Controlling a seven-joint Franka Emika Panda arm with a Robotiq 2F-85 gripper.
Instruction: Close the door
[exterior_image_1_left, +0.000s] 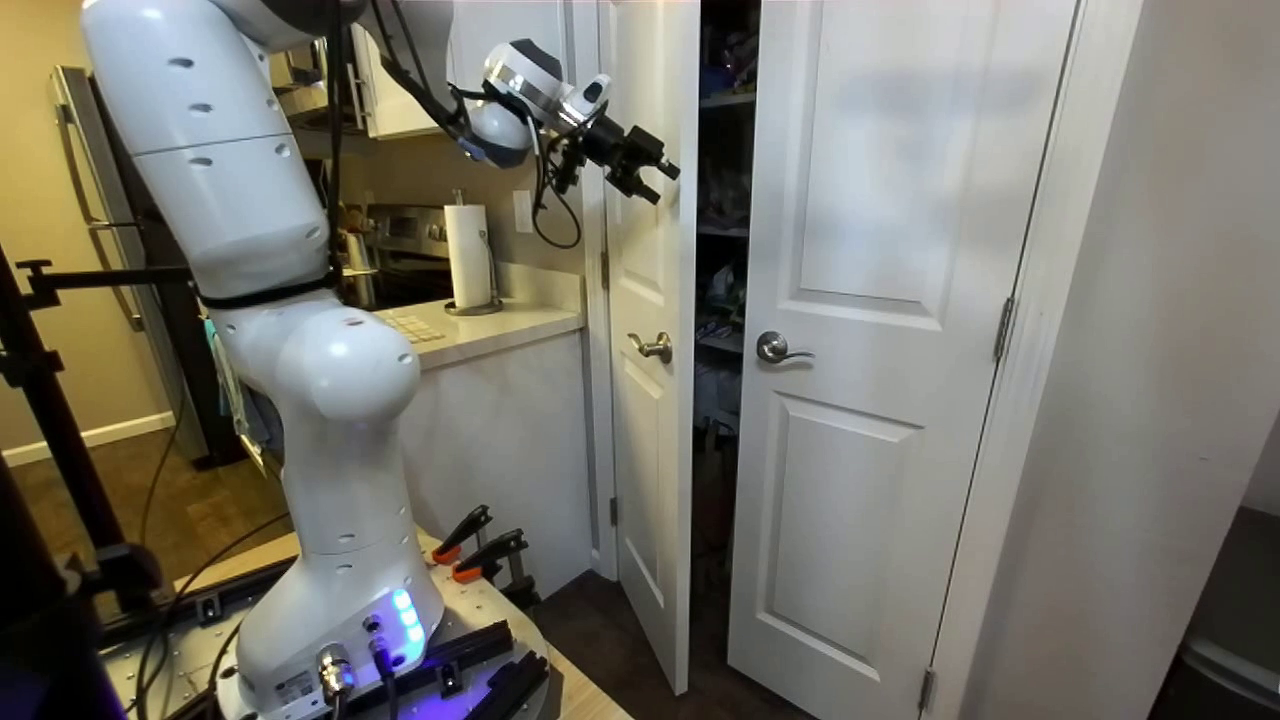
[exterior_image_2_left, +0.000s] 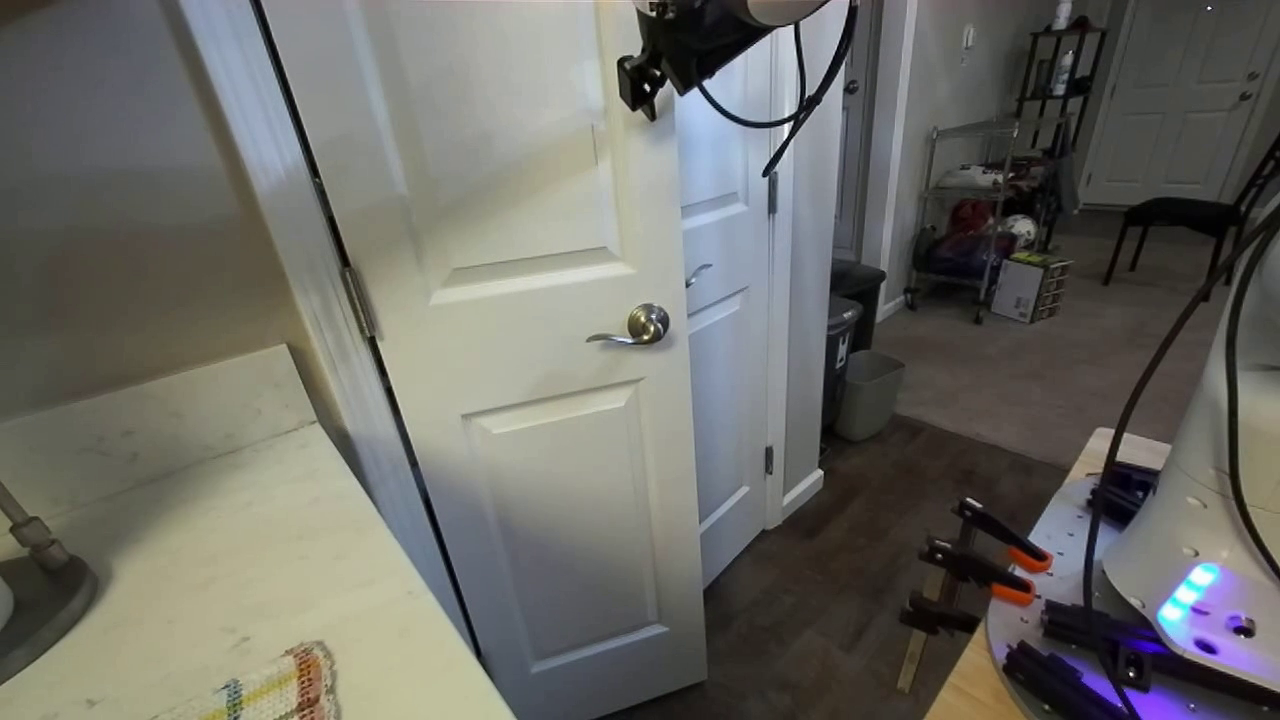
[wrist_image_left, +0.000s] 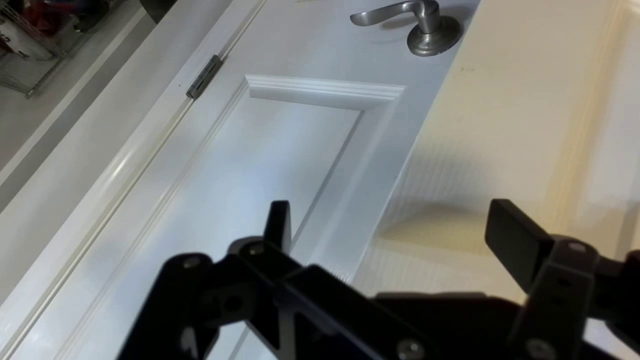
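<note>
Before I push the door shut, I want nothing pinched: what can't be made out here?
The door: top cut off by the upper edge in both exterior views.
Shelf contents: in an exterior view, too dark to identify, partly behind the door.
Matching leaf: its lever is partly hidden behind the door in an exterior view.
Parts of door and matching leaf: hidden in the wrist view by the pincer.

In an exterior view, camera near the arm (exterior_image_1_left: 320, 360), frame left, facing the door (exterior_image_1_left: 650, 295). In an exterior view, angled down across the countertop (exterior_image_2_left: 240, 540), lower left; same door shared. Wrist view: close, tilted, claw (wrist_image_left: 392, 232) at frame bottom.
</note>
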